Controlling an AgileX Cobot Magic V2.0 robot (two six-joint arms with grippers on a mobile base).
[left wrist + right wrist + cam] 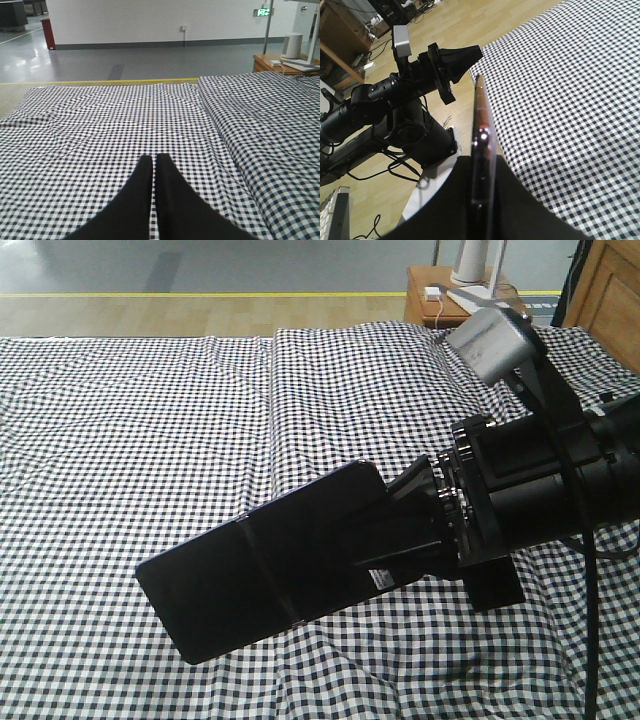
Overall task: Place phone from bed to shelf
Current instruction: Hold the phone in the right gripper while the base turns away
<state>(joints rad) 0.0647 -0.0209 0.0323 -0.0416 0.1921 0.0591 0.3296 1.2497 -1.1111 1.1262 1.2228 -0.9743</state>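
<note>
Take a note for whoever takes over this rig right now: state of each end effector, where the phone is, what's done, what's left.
Right end effector: shut on the phone, gripping one end. The rest of the phone sticks out over the bed.
Left end effector: shut, holding nothing, over the checked sheet.
Done: the phone is grasped and looks lifted off the sheet.
Left: carry it to the shelf, which is not in any view, then set it down and release.
</note>
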